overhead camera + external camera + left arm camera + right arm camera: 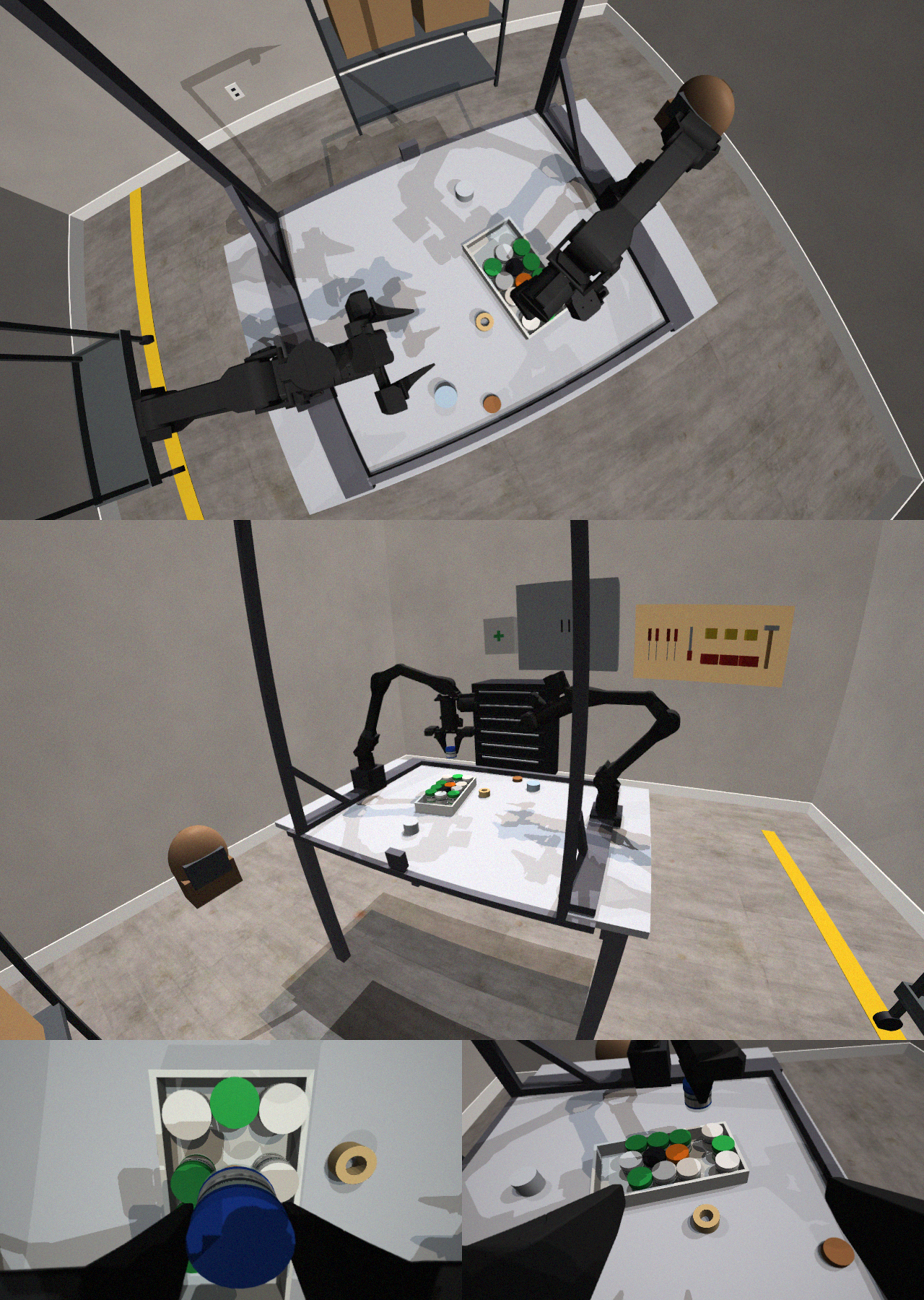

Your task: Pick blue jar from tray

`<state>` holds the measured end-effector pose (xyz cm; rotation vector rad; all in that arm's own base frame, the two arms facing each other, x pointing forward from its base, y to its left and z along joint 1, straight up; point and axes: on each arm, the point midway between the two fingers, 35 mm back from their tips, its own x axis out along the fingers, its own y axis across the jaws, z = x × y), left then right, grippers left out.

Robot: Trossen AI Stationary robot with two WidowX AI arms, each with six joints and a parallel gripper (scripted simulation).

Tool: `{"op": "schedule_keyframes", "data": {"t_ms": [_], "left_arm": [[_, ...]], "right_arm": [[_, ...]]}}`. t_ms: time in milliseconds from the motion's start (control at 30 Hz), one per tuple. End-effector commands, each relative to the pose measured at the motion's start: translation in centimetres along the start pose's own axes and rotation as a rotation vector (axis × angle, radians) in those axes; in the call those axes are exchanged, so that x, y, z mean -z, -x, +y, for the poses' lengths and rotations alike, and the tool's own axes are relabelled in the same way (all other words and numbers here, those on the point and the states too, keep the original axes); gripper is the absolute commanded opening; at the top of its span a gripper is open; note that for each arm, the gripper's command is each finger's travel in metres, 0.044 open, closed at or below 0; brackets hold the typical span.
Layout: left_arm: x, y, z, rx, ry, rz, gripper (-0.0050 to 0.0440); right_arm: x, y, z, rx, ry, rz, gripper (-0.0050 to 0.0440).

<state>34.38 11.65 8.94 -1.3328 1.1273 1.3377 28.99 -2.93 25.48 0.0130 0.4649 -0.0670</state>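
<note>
My left gripper (237, 1211) is shut on the blue jar (240, 1228), its fingers on the ribbed body below the blue cap. The jar hangs in the air well above the tray, as the exterior view (450, 750) and the right wrist view (697, 1098) show. The white tray stands on the table with several jars upright, caps up: green, white, grey, one black and one orange (677, 1152). In the top view the left arm covers part of the tray (510, 271). My right gripper (397, 349) is open and empty, far from the tray.
A tan ring (706, 1215) lies in front of the tray. An orange disc (838, 1251), a pale blue cylinder (445, 394) and a grey cylinder (528, 1181) stand loose on the table. A dark raised rim runs along the table's edges, with frame posts at the corners.
</note>
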Motion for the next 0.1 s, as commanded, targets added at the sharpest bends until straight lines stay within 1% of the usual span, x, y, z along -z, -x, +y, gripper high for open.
{"op": "schedule_keyframes", "data": {"t_ms": [0, 67], "left_arm": [[-0.11, 1.41, -0.73, 0.047, -0.003, -0.005, -0.005], [-0.11, 1.41, -0.73, 0.047, -0.003, -0.005, -0.005]], "right_arm": [[-0.92, 0.47, 0.01, 0.0, -0.002, -0.029, 0.044], [-0.92, 0.47, 0.01, 0.0, -0.002, -0.029, 0.044]]}}
